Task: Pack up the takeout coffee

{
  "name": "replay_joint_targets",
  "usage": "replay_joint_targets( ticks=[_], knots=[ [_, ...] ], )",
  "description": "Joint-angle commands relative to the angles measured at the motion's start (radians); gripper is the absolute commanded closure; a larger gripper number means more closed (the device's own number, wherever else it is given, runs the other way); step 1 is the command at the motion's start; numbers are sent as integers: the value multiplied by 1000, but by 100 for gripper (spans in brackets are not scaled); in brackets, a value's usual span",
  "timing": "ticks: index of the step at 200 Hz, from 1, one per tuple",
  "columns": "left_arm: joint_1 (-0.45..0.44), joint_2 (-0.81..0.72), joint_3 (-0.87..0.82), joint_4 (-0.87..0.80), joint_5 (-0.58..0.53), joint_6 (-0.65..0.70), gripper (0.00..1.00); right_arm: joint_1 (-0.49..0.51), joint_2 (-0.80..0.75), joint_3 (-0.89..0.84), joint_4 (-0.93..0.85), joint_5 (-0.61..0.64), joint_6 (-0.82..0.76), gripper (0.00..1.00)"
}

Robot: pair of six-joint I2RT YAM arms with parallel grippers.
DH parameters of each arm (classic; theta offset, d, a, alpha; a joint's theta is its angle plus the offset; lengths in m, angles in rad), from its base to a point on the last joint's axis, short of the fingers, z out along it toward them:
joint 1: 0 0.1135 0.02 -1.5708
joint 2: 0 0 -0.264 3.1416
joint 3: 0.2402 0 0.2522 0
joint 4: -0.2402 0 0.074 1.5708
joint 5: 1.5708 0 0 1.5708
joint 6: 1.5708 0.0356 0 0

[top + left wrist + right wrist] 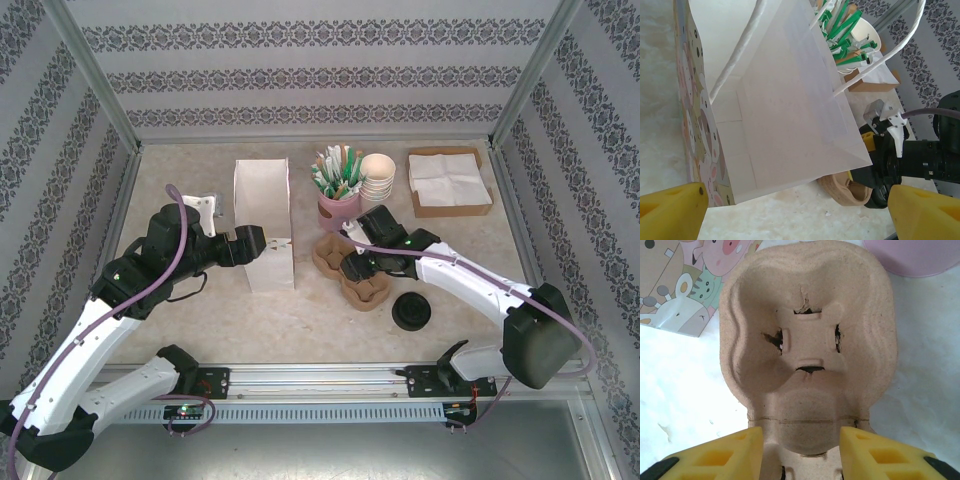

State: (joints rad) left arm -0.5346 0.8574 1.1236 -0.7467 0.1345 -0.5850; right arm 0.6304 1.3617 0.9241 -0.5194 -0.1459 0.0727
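Note:
A white paper bag (264, 222) with cartoon animals printed on its side (690, 125) stands on the table, its mouth facing up. My left gripper (258, 244) is open, its yellow fingers (670, 210) spread wide just in front of the bag's top edge, holding nothing. A brown pulp cup carrier (352, 270) sits on the table right of the bag. My right gripper (357, 264) hovers over it, open (800, 455), with its fingers (730, 452) either side of the carrier's middle hump (807, 410). The carrier's cup wells (805, 340) are empty.
A pink cup of green and white stirrers (338, 195) and a stack of paper cups (378, 176) stand behind the carrier. A cardboard box of napkins (449, 181) is at the back right. A black lid (411, 312) lies near the front.

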Motion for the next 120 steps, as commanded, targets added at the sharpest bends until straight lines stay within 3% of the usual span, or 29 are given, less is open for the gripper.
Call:
replay_joint_targets(
  ticks=[1,27,120],
  knots=[
    [9,-9,-8,27,18,-13,7,-4,-13,-3,-28,37,-30,53],
    [9,-6,-7,22,21,-10,7,-38,-10,11,-50,28,-22,47],
    [9,-3,-5,9,25,-7,7,-97,1,-13,-109,32,-66,51]
  ],
)
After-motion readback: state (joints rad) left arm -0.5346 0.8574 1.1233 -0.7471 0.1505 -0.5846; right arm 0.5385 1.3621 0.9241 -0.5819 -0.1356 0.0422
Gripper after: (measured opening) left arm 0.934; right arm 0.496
